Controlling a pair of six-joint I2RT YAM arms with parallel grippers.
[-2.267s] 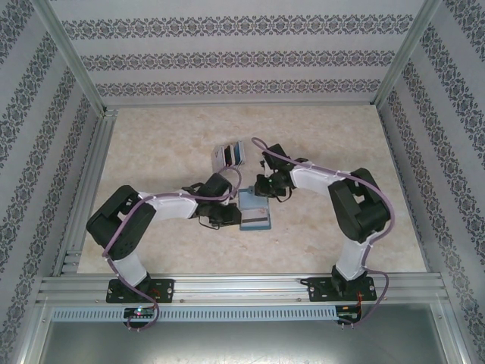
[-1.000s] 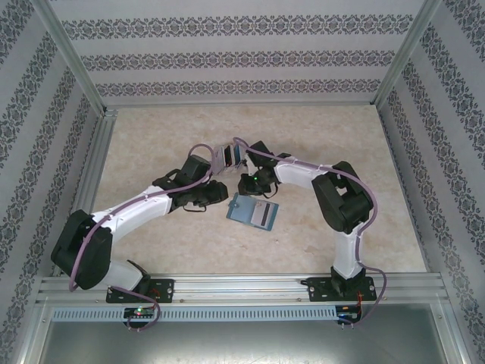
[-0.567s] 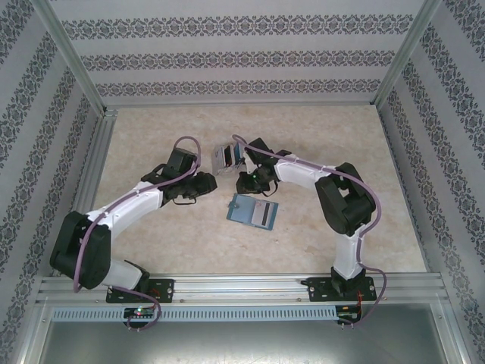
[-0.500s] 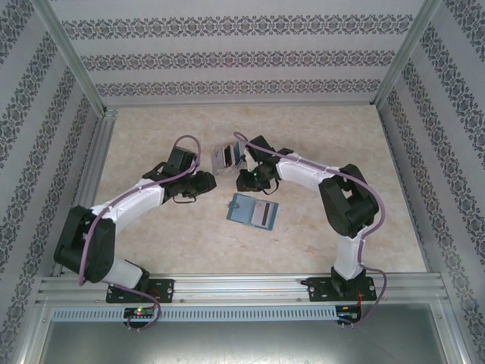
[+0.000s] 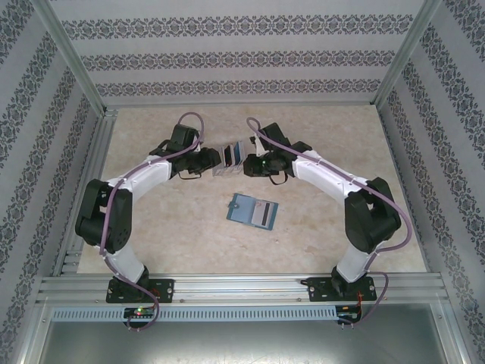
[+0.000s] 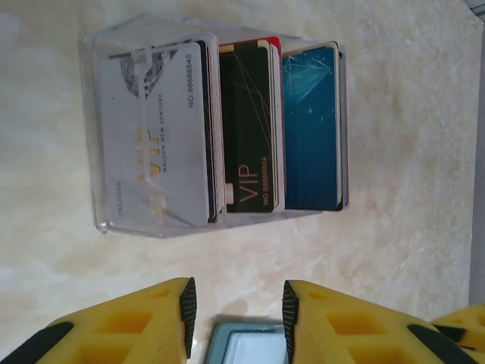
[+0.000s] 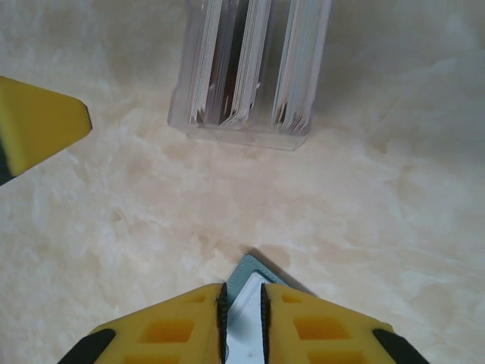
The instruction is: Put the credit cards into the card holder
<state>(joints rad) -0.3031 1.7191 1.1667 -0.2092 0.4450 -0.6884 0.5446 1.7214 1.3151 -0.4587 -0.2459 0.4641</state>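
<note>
Now the credit cards stand edge-up in the clear stand at upper centre, between your spread left gripper and slightly open right gripper, card holder flat below them.

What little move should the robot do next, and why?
Probably ease the left gripper forward toward the black card in the clear stand. Its fingers are apart and lined up with that card, with bare table between. That card is not yet in the card holder.
</note>
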